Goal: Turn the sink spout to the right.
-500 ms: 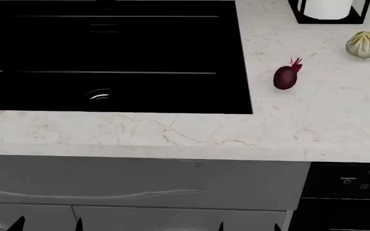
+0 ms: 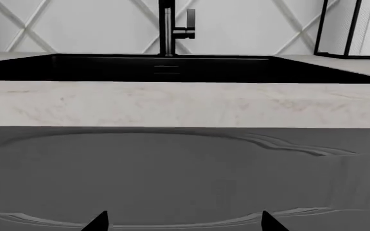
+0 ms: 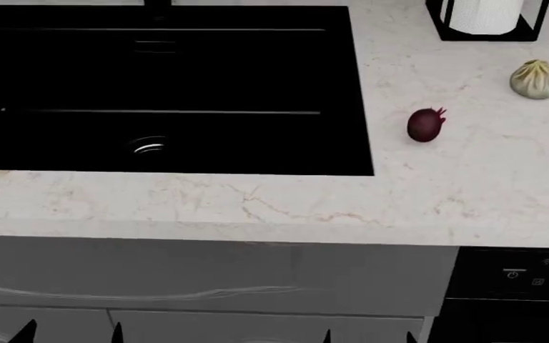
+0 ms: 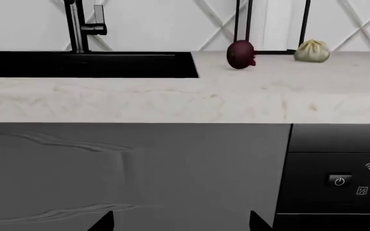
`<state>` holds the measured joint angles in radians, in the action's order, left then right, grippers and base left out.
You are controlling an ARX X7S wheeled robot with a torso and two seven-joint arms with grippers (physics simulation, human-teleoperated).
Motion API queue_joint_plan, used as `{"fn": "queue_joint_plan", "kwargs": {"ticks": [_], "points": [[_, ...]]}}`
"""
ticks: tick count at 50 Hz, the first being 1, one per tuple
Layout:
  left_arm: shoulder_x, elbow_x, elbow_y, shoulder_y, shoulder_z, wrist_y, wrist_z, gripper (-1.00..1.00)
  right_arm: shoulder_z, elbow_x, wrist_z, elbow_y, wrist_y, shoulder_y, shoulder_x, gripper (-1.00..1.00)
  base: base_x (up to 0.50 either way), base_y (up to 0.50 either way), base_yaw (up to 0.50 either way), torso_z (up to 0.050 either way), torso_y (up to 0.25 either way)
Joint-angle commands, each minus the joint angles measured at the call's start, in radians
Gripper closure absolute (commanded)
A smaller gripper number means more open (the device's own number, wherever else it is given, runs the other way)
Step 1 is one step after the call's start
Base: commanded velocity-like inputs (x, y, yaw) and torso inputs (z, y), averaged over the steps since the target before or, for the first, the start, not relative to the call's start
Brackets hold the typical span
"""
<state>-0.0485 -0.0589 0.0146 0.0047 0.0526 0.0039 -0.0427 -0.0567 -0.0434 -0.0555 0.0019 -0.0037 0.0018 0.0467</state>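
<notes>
Sink spout, a slim matte-black square column, stands at the far rim of the black sink, untouched. Nearest, both grippers hang low before the grey cabinet front, left and right with pointed fingertips spread wide, gripping nothing. Beyond, veined marble counter carries a dark-red beet and pale garlic bulb
</notes>
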Motion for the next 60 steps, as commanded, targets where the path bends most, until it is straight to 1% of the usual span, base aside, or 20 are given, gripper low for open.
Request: {"fn": "queue_joint_plan", "kwargs": {"ticks": [1,22,34,36,44,45,52,60], "points": [[-0.021,-0.022,0.001,-0.003,0.021,-0.002,-0.022,-1.00,-0.025,-0.015,-0.026,0.006,-0.006,0.003,0.020,-1.00,0.00,0.00,0.00,0.050,0.000],[-0.045,-0.054,-0.009,-0.002,0.047,0.026,-0.043,-1.00,-0.047,-0.045,-0.055,0.008,-0.010,0.005,0.042,-1.00,0.00,0.00,0.00,0.050,0.000],[-0.055,-0.081,0.000,-0.002,0.056,0.013,-0.059,-1.00,-0.061,-0.061,-0.074,-0.003,-0.001,0.004,0.056,-1.00,0.00,0.00,0.00,0.050,0.000],[-0.057,-0.070,0.005,0.003,0.057,0.032,-0.071,-1.00,-0.059,-0.073,-0.074,-0.014,0.000,-0.002,0.057,-1.00,0.00,0.00,0.00,0.000,0.000],[-0.068,-0.086,0.058,0.012,0.047,0.002,-0.099,-1.00,-0.044,-0.081,-0.111,-0.096,0.060,-0.021,0.078,-1.00,0.00,0.00,0.00,0.000,0.000],[-0.073,-0.076,0.081,0.014,0.038,-0.011,-0.119,-1.00,-0.045,-0.066,-0.118,-0.119,0.073,-0.023,0.090,-1.00,0.00,0.00,0.00,0.000,0.000],[-0.083,-0.083,0.135,0.011,0.041,-0.051,-0.135,-1.00,-0.036,-0.073,-0.131,-0.230,0.138,-0.037,0.119,-1.00,0.00,0.00,0.00,0.000,0.000],[-0.099,-0.085,0.200,0.002,0.037,-0.101,-0.159,-1.00,-0.039,-0.084,-0.135,-0.296,0.193,-0.024,0.134,-1.00,0.00,0.00,0.00,0.000,0.000]]}}
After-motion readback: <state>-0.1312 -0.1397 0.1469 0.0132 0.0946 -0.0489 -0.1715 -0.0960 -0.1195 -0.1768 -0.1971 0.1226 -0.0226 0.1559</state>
